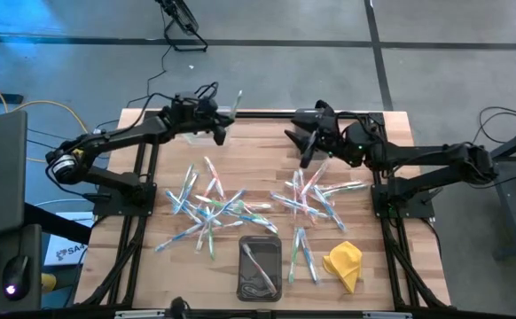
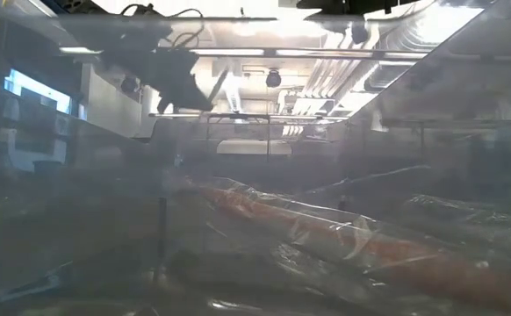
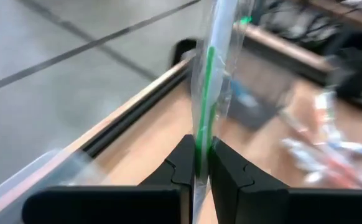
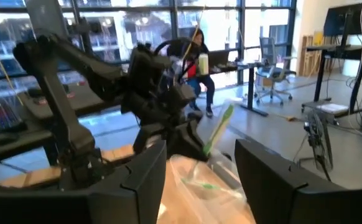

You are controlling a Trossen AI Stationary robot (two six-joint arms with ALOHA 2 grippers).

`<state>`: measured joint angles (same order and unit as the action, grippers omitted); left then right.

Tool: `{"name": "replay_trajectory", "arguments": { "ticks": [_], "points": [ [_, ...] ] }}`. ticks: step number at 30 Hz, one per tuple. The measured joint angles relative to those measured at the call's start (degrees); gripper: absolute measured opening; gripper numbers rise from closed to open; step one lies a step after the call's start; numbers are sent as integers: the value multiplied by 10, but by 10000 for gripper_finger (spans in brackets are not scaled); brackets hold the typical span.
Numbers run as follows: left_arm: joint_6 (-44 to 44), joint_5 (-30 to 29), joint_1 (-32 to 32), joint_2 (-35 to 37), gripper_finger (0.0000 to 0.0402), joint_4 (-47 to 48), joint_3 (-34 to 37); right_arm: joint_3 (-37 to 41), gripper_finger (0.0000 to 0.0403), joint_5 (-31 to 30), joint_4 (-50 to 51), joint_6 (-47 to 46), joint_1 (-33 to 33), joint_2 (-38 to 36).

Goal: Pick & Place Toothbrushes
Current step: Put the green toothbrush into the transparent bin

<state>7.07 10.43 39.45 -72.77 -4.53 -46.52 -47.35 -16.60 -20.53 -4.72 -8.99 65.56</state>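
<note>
Toothbrush pinched upright in left gripper — right gripper near, apart.

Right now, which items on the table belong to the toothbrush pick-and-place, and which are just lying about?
Job:
- wrapped green toothbrush clamped in the left gripper
- two toothbrush heaps
- dark bin holding some
- right gripper, jaws open

Lying about:
- yellow cloth
- clear bin

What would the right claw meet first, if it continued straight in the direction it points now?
Probably the wrapped toothbrush held up by the left claw, which lies ahead of the open right claw; depth is unclear.
</note>
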Motion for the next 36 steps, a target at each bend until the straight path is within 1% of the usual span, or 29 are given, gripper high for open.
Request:
{"name": "replay_trajectory", "arguments": {
  "ticks": [5, 9, 11, 13, 15, 22, 27, 29, 36],
  "points": [
    [0, -90, 16, 0, 20, 58, 0, 0, 177, 0, 8, -2, 0, 0],
    [-28, -169, 19, 0, 20, 101, 0, 0, 172, 0, 10, -2, 0, 0],
    [-41, -199, 19, 0, 20, 119, 0, 0, 172, 0, 9, -2, 0, 0],
    [-56, -217, 19, 0, 20, 131, 0, 0, 172, 0, 9, -2, 0, 0],
    [-69, -228, 19, -1, 20, 142, 0, 0, 171, 0, 9, -2, 0, 0],
    [-89, -240, 19, -11, 20, 188, 0, 0, 164, 0, 9, -2, 0, 0],
    [-100, -250, 19, -31, 20, 191, 0, 0, 161, 0, 8, -2, 0, 0],
    [-113, -252, 25, -43, 20, 188, 0, 0, 161, 0, 8, -2, 0, 0],
    [-114, -248, 60, -77, 20, 184, 0, 0, 160, 0, 8, -2, 0, 0]
  ]
}}
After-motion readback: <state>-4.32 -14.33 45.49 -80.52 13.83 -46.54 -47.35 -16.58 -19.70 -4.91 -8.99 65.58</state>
